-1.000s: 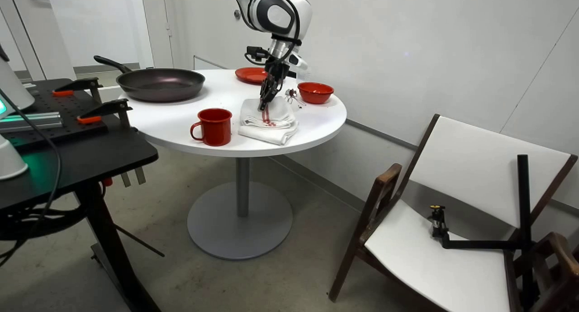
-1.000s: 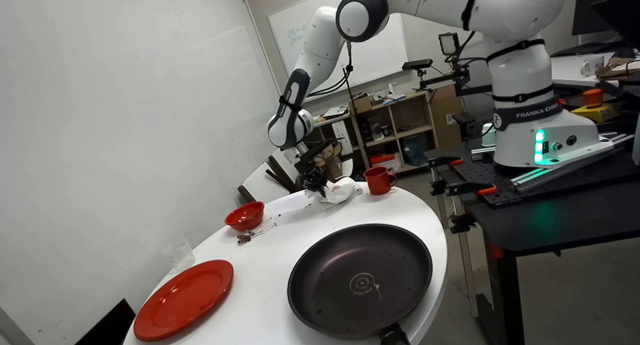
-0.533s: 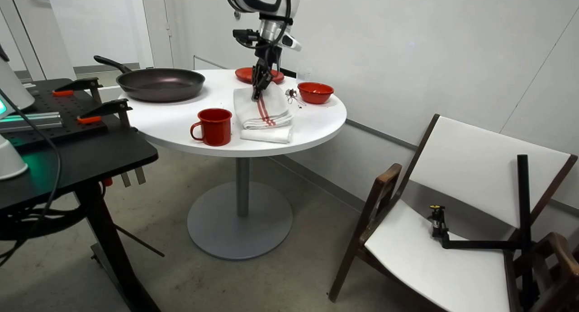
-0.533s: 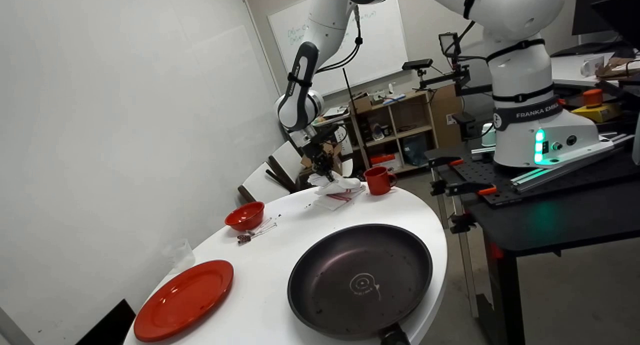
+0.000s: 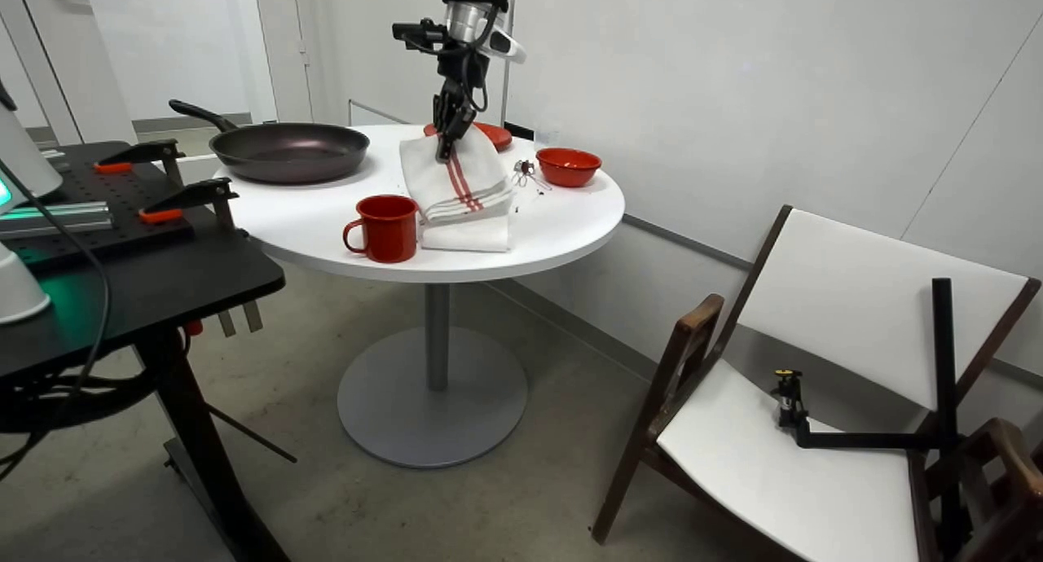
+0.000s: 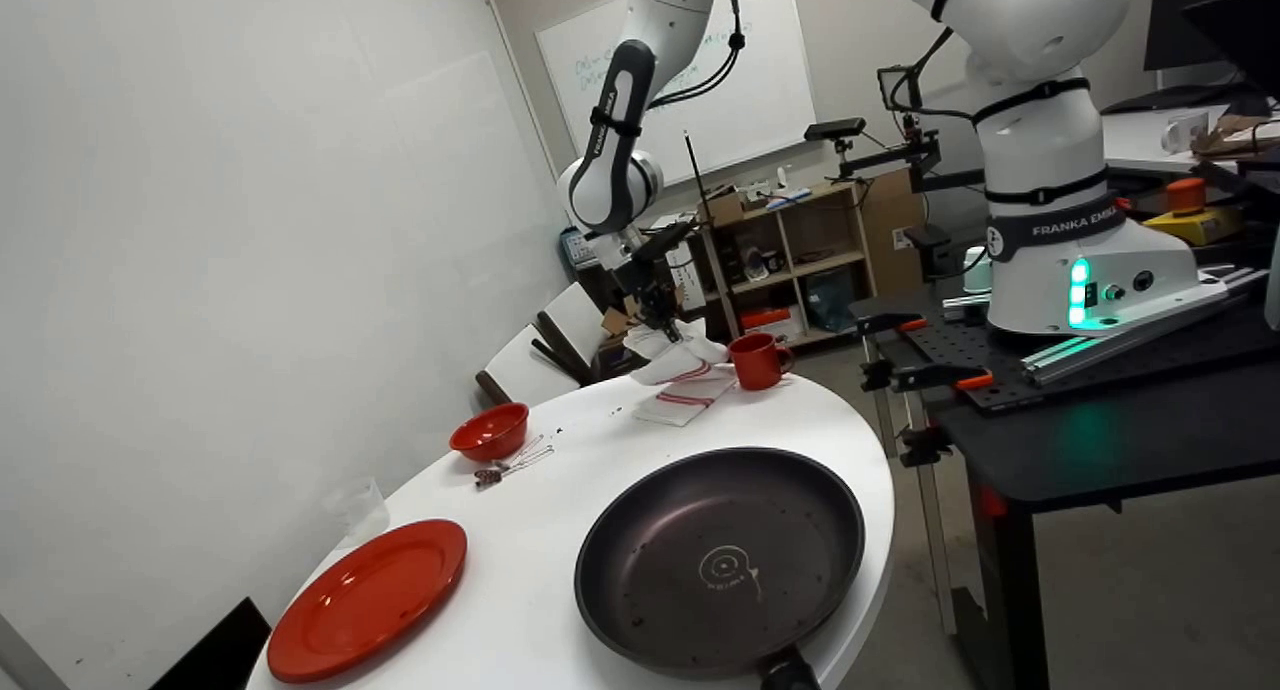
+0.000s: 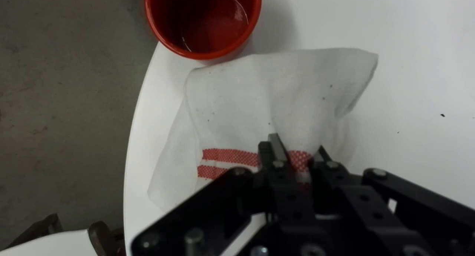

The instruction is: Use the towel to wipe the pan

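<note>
The white towel (image 5: 453,189) with red stripes is pinched in my gripper (image 5: 445,156), which is shut on a fold of it. In the wrist view, striped cloth of the towel (image 7: 237,104) bunches between the fingertips of the gripper (image 7: 298,146). Its upper part is raised off the table, while the lower layers hang down to the tabletop beside the red mug (image 5: 389,232). The dark pan (image 6: 720,570) sits apart from the towel, its black handle (image 5: 200,116) pointing outward over the table's edge. Small specks show on the pan's inner surface.
On the round white table (image 6: 530,560) stand a red bowl (image 6: 490,432), a red plate (image 6: 370,600) and a wire utensil (image 6: 512,466). The mug (image 7: 207,22) is close against the towel near the table's edge. A black bench (image 5: 163,285) adjoins the table.
My gripper has risen, drawing the towel upward and unfolding it. In the exterior views the towel has shifted toward the mug, and more of its red stripes show. Pan and dishes are unmoved.
</note>
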`<state>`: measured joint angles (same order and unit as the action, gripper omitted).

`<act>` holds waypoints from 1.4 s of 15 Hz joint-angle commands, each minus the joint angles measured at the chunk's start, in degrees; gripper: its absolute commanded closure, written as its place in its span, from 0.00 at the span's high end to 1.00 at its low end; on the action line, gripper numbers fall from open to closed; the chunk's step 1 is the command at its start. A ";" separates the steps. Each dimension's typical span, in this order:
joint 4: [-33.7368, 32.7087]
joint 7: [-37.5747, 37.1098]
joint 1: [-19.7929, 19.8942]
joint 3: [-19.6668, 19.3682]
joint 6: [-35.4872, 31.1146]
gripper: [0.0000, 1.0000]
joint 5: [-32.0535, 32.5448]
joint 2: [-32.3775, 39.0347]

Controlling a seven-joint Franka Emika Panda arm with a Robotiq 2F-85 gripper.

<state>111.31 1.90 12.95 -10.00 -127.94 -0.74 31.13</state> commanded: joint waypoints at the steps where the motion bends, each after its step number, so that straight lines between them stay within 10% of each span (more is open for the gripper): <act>1: 3.01 0.51 -0.96 0.41 -0.61 0.05 1.69 -3.28; 9: 0.99 -0.81 -4.84 1.94 1.30 0.05 4.41 -2.21; 11: 1.06 -0.61 -5.24 2.07 1.28 0.28 4.45 -2.24; 12: 1.16 -0.53 -5.36 2.10 1.19 0.19 4.47 -2.29; 14: 1.33 -0.31 -5.33 2.17 1.05 0.32 4.37 -2.41; 21: 1.79 -0.17 -5.35 2.14 0.68 0.00 4.53 -2.85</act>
<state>112.39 1.76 7.68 -7.92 -127.72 2.54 29.65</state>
